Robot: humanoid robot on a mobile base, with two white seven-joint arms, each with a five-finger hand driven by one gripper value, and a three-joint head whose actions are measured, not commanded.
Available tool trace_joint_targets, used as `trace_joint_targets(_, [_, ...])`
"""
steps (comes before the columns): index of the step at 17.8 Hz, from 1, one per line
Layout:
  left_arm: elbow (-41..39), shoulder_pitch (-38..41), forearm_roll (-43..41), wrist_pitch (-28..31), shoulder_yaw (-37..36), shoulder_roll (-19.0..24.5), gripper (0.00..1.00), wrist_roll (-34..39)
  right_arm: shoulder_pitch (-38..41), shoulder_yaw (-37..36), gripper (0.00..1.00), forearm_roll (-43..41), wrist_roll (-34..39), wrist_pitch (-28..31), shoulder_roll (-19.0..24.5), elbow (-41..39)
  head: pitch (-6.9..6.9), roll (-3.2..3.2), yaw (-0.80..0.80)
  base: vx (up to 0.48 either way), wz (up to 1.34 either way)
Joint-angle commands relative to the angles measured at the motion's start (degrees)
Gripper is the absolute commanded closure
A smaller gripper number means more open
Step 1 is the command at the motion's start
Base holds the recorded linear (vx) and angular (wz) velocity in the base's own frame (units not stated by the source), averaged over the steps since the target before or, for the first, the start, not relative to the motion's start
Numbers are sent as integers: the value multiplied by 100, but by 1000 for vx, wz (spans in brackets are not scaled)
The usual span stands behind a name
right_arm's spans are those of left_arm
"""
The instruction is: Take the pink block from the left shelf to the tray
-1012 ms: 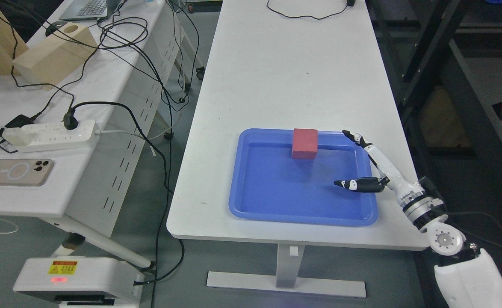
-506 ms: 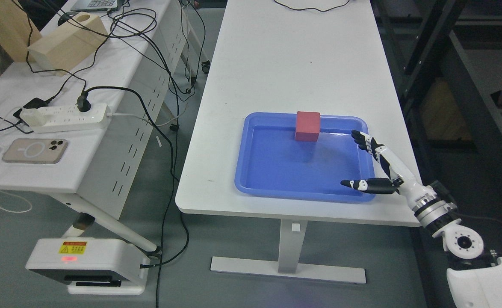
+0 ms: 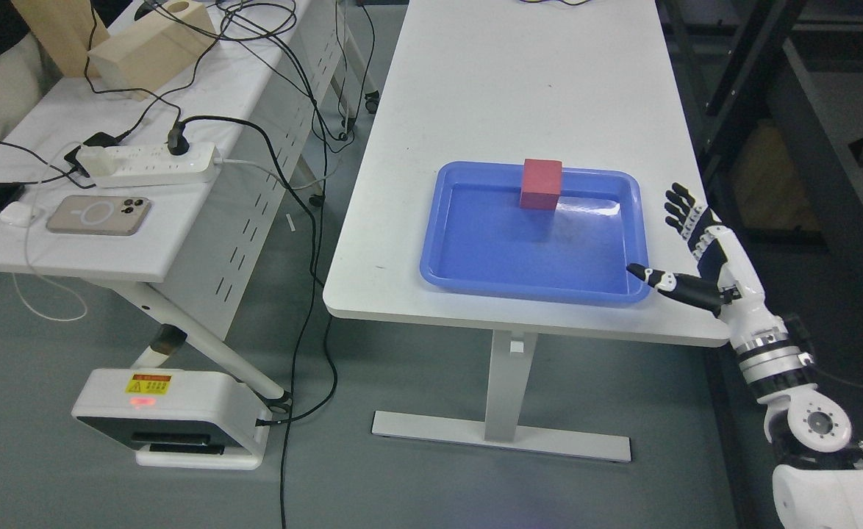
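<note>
A pink block stands inside the blue tray, against its far rim. The tray lies on the near end of the white table. My right hand is open and empty, fingers spread, just past the tray's right rim above the table's right edge. Its arm comes in from the lower right. The left arm is out of view.
A second white table at the left carries a power strip, a phone, cables and a wooden box. A white device sits on the floor. Dark shelving stands to the right.
The camera has moved back, so the whole picture has shifted up and right. My right hand has drawn back from over the tray to beyond its right rim. The block has stayed in place.
</note>
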Motion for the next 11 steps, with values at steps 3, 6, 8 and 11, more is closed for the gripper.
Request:
trace_joint_targets(3, [-100, -168, 0, -3, 0, 100, 0, 3, 41, -254, 1, -366, -238, 253, 758, -9, 0, 0, 0, -106, -197])
trace_joint_targets(6, [-100, -168, 0, -3, 0, 100, 0, 3, 155, -245, 1, -366, -229, 254, 1240, -18, 0, 0, 0, -109, -282])
trace_joint_targets(8, [-100, -168, 0, -3, 0, 100, 0, 3, 295, -228, 1, -366, -98, 245, 1240, -27, 0, 0, 0, -87, -192])
trace_joint_targets(11, [-100, -168, 0, -3, 0, 100, 0, 3, 340, -245, 1, -348, 245, 245, 1240, -27, 0, 0, 0, -64, -29])
